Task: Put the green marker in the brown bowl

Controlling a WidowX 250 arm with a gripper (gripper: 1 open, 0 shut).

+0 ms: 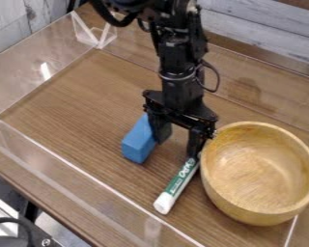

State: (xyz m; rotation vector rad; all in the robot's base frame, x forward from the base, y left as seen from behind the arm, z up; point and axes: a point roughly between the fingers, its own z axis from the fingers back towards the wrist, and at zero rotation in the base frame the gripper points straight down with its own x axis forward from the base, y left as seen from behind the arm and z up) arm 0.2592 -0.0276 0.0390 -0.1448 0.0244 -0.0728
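The green marker [177, 183] lies flat on the wooden table [80, 96], near the table's front edge, its white end toward that edge and its green part pointing up toward the arm; it sits just beside the outer left wall of the brown bowl [258, 172], outside it, and whether it touches the wall cannot be made out; the bowl itself stands toward the front right corner and holds nothing that can be seen. Above and to the left of the marker's upper end hangs the gripper [178, 128], pointing straight down, its two fingers spread apart and empty; nothing is grasped, and the fingertips straddle the space between the blue block and the marker and not the barrel itself, as far as the view shows. To the left of the gripper, touching or nearly touching one finger, rests a blue rectangular block [139, 139]; clear plastic walls [67, 183] rim the table.

As a judgement: the task is not done; the marker is on the table, not in the bowl; what is left is to come down over the barrel, close on it, lift it clear of the bowl's rim, carry it over the hollow and let go.
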